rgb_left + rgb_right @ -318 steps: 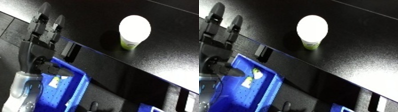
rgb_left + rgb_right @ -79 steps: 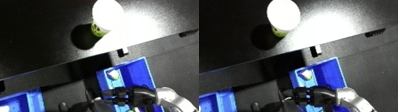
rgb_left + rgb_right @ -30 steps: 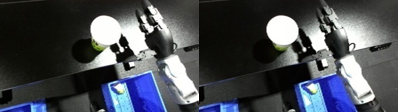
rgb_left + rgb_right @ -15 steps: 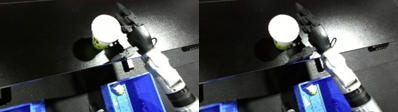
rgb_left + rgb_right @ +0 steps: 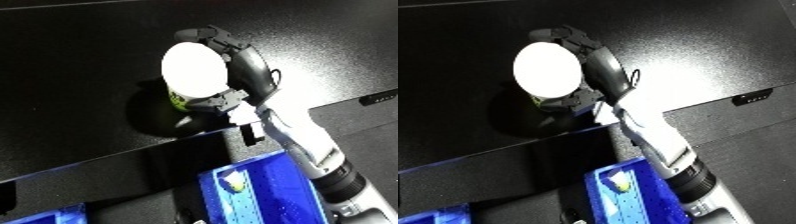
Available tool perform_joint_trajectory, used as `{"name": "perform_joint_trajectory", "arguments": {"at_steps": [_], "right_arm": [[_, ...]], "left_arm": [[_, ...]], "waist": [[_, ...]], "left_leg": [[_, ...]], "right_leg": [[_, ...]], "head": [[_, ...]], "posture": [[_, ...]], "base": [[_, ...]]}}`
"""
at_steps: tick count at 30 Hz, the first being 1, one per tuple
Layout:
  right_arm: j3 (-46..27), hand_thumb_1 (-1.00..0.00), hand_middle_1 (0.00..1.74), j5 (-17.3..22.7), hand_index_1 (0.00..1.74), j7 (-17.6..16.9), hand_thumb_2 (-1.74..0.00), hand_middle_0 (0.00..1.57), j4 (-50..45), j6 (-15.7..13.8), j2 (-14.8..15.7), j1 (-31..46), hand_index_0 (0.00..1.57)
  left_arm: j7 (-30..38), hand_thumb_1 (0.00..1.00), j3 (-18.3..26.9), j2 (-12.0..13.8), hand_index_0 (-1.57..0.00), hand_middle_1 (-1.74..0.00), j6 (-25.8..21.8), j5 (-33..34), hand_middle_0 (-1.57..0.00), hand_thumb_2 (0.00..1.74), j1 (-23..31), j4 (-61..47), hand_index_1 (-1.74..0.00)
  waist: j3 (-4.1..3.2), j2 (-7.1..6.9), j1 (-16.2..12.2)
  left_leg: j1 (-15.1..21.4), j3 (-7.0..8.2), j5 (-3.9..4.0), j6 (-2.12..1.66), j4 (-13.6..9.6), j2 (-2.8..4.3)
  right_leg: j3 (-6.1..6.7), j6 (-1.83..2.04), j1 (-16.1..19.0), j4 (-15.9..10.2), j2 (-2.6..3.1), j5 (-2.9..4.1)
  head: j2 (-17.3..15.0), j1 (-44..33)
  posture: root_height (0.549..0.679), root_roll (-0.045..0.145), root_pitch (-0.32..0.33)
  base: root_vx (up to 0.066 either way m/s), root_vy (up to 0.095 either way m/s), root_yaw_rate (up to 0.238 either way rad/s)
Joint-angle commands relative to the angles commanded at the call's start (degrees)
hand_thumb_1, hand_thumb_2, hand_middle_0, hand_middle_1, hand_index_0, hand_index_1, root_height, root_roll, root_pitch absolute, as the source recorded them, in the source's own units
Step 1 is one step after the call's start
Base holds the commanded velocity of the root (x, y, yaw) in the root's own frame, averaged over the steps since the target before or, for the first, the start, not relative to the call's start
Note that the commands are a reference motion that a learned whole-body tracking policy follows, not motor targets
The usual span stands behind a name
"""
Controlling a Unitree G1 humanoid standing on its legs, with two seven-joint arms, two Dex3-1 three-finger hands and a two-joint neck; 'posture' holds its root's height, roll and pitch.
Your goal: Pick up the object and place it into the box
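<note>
One white-topped cup (image 5: 194,70) stands upright on the black table (image 5: 80,60), its round lid glaring bright and featureless, with a strip of yellow-green side wall showing just below the rim. The table surface is matte and dark, faintly speckled where light falls on it toward the right, and it ends in a straight front edge that runs diagonally across the lower half of the view. Below that edge sits a blue bin (image 5: 266,187) of smooth plastic, its floor dotted with small holes; a small pale yellowish item (image 5: 233,182) lies in its far left corner, too small to identify. A second blue bin corner (image 5: 53,216) shows at the lower left.

The right hand (image 5: 247,75) reaches up from the lower right on a white and silver forearm (image 5: 306,150), wrist bent toward the cup. Its black fingers (image 5: 567,36) curl over the far side of the lid while the thumb (image 5: 211,101) wraps the near lower side, so the hand is closed around the cup, which rests on the table near the front edge
</note>
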Motion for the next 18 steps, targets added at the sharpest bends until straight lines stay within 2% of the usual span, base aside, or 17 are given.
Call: {"name": "perform_joint_trajectory", "arguments": {"at_steps": [3, 10, 14, 18], "right_arm": [[-0.08, -0.85, 1.48, 0.17, 1.48, -0.48, -1.48, 1.33, -0.09, 0.27, 0.15, 0.02, 1.33], [-0.74, -0.85, 1.48, 0.19, 1.48, -1.36, -1.48, 1.33, -0.71, -0.28, -0.24, 0.86, 1.33], [-2.28, -0.85, 1.48, -0.51, 1.48, -2.11, -1.48, 1.33, -2.7, -2.72, -0.9, 2.92, 1.33], [-5.69, -0.85, 1.48, -2.23, 1.48, -4.25, -1.48, 1.33, -6.38, -6.5, -1.39, 6.87, 1.33]], "left_arm": [[0.29, 0.0, -0.06, -0.1, 0.0, 0.0, 0.2, 0.06, 0.0, 0.0, -0.14, -0.21, 0.0], [0.29, 0.0, 0.02, -0.04, 0.0, 0.0, 0.1, -0.04, 0.0, 0.0, 0.01, -0.22, 0.0], [-0.08, 0.0, 0.62, 0.12, 0.0, 0.0, -0.31, -0.11, 0.0, 0.0, 0.54, -0.13, 0.0], [-0.34, 0.0, 1.74, -0.03, 0.0, 0.0, -0.94, -0.36, 0.0, 0.0, 1.3, 0.06, 0.0]], "waist": [[-0.01, -0.04, -0.01], [0.18, -0.02, -0.36], [0.27, -0.12, -0.98], [0.31, -0.36, -2.33]], "left_leg": [[-0.08, -0.02, -0.01, 0.02, 0.09, 0.01], [-0.13, 0.11, -0.08, 0.05, 0.04, 0.1], [-0.1, 0.41, -0.31, 0.11, 0.06, 0.23], [-0.03, 1.09, -0.87, 0.09, 0.34, 0.63]], "right_leg": [[0.04, 0.04, -0.1, 0.11, -0.02, 0.03], [0.25, 0.13, -0.38, 0.1, 0.06, 0.15], [0.53, 0.29, -0.55, 0.03, 0.23, 0.22], [1.06, 0.53, -0.84, -0.09, 0.55, 0.33]], "head": [[0.11, 0.34], [0.94, 1.57], [1.61, 2.25], [1.98, 2.88]], "posture": [[0.642, 0.063, -0.025], [0.642, 0.062, -0.022], [0.642, 0.062, -0.019], [0.642, 0.062, -0.015]], "base": [[-0.001, -0.004, 0.013], [-0.009, -0.002, -0.001], [-0.012, 0.006, -0.048], [-0.015, 0.034, -0.107]]}}
